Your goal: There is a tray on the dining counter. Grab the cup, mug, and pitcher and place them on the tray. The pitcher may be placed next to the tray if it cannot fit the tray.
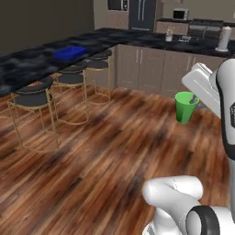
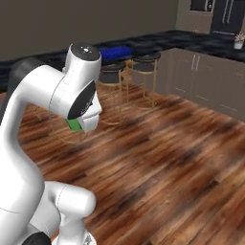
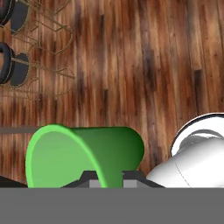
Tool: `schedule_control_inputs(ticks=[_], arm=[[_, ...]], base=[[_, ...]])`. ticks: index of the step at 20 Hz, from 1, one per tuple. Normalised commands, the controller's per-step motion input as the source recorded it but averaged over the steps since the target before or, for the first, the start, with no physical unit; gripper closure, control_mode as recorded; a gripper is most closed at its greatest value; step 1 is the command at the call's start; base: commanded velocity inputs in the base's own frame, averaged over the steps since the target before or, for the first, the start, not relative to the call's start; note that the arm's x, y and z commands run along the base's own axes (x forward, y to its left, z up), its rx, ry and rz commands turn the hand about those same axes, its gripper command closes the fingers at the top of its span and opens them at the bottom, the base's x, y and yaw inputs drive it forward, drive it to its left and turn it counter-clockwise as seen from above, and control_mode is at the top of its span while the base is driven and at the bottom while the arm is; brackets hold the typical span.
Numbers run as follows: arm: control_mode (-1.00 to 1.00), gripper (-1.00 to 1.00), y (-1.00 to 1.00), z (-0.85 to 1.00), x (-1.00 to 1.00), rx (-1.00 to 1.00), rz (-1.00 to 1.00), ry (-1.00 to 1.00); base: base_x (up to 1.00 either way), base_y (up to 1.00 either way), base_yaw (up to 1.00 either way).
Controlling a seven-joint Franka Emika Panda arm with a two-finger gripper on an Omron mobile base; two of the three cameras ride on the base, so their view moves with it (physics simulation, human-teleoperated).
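Claw (image 3: 106, 177) clamps green cup (image 1: 185, 106) above wood floor (image 1: 105, 156); tray (image 1: 69, 53) on dining counter (image 1: 27, 64).

Home kitchen; dining counter (image 1: 27, 62), bar stools (image 1: 34, 94), cabinets (image 1: 151, 66), fridge (image 1: 141, 13), microwave (image 1: 180, 14).

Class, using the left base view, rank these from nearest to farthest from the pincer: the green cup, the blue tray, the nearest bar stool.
1. The green cup, held in the pincer, at right.
2. The nearest bar stool, at left over the wood floor.
3. The blue tray, on the dining counter, upper left.
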Motion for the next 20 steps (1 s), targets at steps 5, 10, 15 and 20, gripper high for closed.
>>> schedule_control_inputs(ticks=[5,10,15,20], arm=[[1.0,1.0,0.0,0.0,0.0,0.0,0.0,0.0],[1.0,1.0,0.0,0.0,0.0,0.0,0.0,0.0],[1.0,1.0,0.0,0.0,0.0,0.0,0.0,0.0],[1.0,1.0,0.0,0.0,0.0,0.0,0.0,0.0]], base=[[0.67,-0.97,0.6],[0.79,-0.88,0.54],[0.81,-0.79,0.49],[0.42,-0.89,0.48]])
